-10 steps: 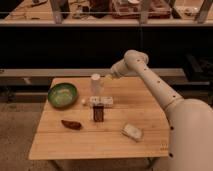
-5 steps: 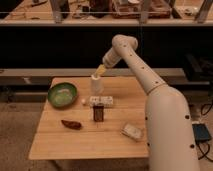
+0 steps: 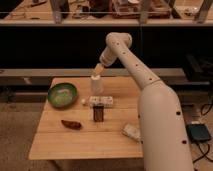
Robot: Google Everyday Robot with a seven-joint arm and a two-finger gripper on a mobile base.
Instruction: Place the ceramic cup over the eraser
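Note:
The white ceramic cup (image 3: 96, 85) stands upright at the back of the wooden table (image 3: 55, 145). My gripper (image 3: 98, 70) hangs just above the cup's top, tilted down toward it, open and holding nothing. The eraser (image 3: 98, 113), a small dark block, stands nearer the front, below the cup. A long white box (image 3: 100, 101) lies between the cup and the eraser.
A green bowl (image 3: 63, 94) sits at the table's left. A small white ball (image 3: 84, 102) lies beside the box. There is a brown oblong thing (image 3: 71, 124) at front left and a pale wrapped packet (image 3: 132, 131) at front right. Dark shelving stands behind the table.
The arm has swung left across the back of the table, and the gripper has come over the cup. The objects on the table have not moved.

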